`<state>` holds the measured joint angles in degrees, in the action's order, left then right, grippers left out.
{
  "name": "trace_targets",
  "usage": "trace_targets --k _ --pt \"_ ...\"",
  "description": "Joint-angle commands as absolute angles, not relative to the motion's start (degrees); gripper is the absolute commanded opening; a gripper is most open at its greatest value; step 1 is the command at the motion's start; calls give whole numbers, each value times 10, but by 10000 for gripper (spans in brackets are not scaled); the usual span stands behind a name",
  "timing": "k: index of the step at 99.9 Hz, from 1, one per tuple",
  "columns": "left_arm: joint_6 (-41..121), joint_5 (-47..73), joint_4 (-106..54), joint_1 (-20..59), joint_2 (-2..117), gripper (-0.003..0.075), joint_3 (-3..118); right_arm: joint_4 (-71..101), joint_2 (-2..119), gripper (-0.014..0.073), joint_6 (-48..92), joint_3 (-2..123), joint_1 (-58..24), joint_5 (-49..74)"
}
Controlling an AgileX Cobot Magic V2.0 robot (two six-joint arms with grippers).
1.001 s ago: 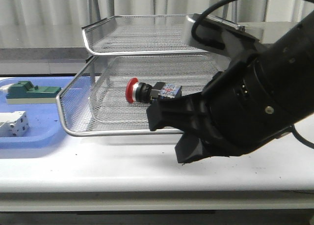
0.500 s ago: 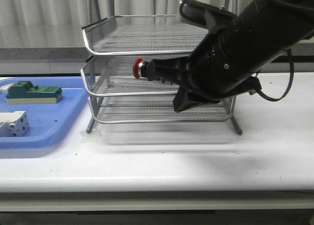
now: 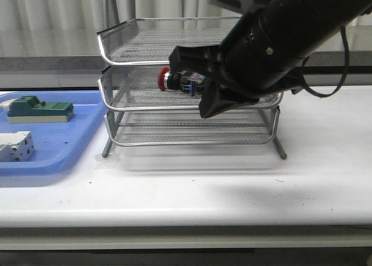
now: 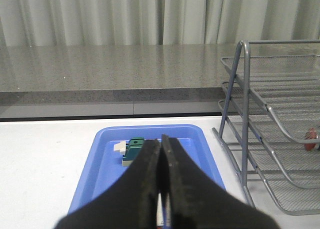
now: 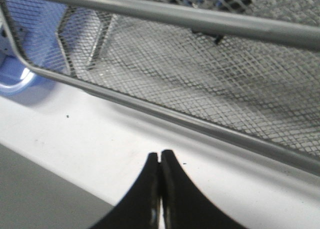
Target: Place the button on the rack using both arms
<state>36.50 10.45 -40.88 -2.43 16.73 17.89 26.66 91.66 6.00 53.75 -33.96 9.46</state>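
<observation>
The button [image 3: 174, 80] lies on its side in the middle tray of the silver wire rack [image 3: 125, 106], its red head toward the left; the red head [image 4: 311, 139] also shows in the left wrist view. My right arm [image 3: 273, 45] reaches across the front of the rack and hides the button's rear part. The right gripper [image 5: 160, 156] is shut and holds nothing, its tips over the white table just before a rack rim [image 5: 200, 124]. My left gripper [image 4: 161, 139] is shut and empty, pointing level, held back in front of the blue tray.
A flat blue tray [image 3: 58, 161] sits left of the rack, holding a green block-shaped part [image 3: 40, 109] and a white terminal block [image 3: 14, 147]. The same tray [image 4: 207, 154] and green part [image 4: 134, 148] lie ahead of my left gripper, lower down. A grey ledge and curtains stand behind.
The middle tray with the button on it has slid from pulled-out back into the rack. My right arm followed it back and rose slightly to the left.
</observation>
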Motion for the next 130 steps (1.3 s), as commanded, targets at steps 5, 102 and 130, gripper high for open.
trace_targets --k 5,102,130 --pt "362 67 -420 -20 170 -20 196 244 847 -61 67 536 -338 75" --pt "362 67 -420 -20 170 -20 196 38 398 -61 56 411 -131 265" --pt "362 67 -420 -20 170 -20 196 39 256 -61 54 293 -127 232"
